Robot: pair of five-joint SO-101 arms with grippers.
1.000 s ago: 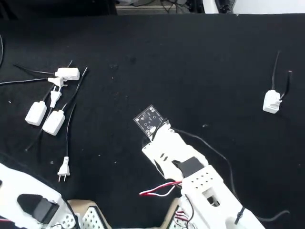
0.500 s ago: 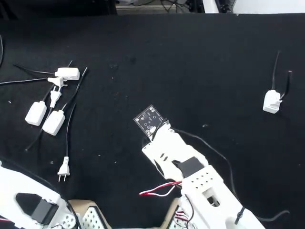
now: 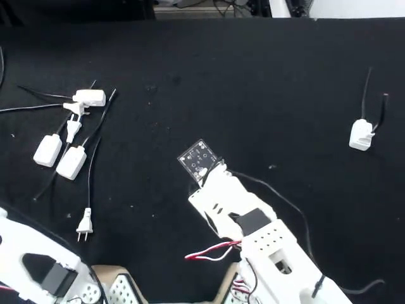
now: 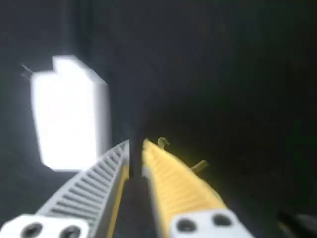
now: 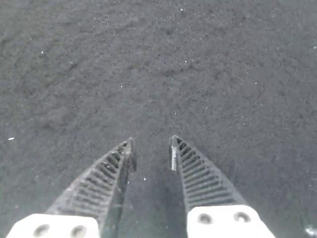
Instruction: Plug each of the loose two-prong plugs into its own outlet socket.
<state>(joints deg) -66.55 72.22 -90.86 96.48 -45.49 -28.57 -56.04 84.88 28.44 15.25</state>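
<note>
Now, left gripper [image 4: 136, 144] pressed together — right gripper [image 5: 151, 142] apart, loose plug [image 3: 84, 223] on table [image 3: 253, 76].

A matte black cloth table cover [image 3: 266, 82] spreads over the whole work surface, dotted with pale lint specks [image 5: 11, 139]. Near its middle, on the right gripper, is a small black square camera board with a pale rim and light dots [image 3: 199, 158], turned corner-on like a diamond. Beyond the far edge are dark tangled cables [image 3: 221, 7] on pale floor, and a white panel [image 3: 354, 7] at the right
</note>
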